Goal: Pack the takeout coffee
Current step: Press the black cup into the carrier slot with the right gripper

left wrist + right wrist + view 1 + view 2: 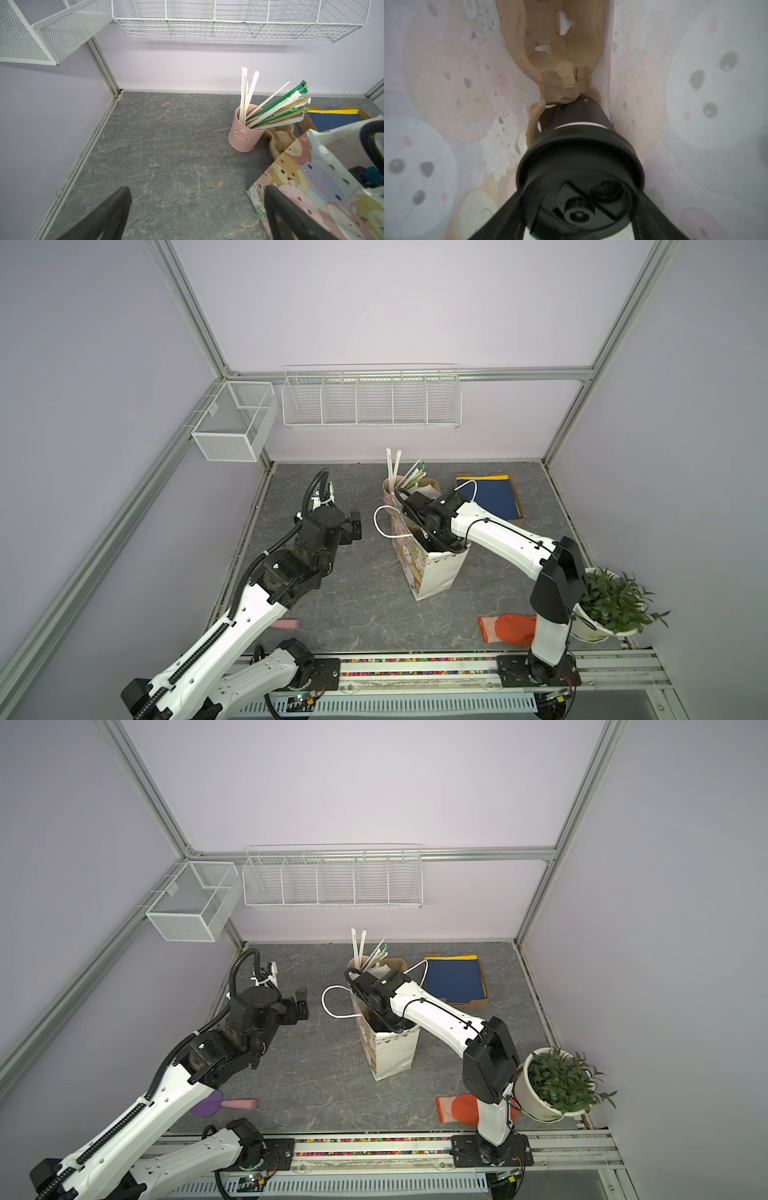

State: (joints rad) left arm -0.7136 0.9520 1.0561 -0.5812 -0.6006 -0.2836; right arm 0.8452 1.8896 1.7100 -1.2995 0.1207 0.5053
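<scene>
Grey marbled table carries everything. Toward its left side the left gripper hovers over bare surface, jaws spread wide with nothing between them; the left wrist view shows its fingers well apart. Further right, near the back wall, a pink metal cup stands upright, full of wrapped straws. Just in front of it stands a cartoon-printed paper bag, mouth open, and the right arm reaches down into it. In both top views the bag's walls hide that arm's tip. The right wrist view shows the right gripper inside the bag, its jaws set against either side of the black lid of the takeout coffee. The cup is upright, with its base down in a brown pulp carrier inside the bag. Right of the bag lies a cardboard tray holding a blue sheet. At the front right an orange glove lies beside a potted plant.
</scene>
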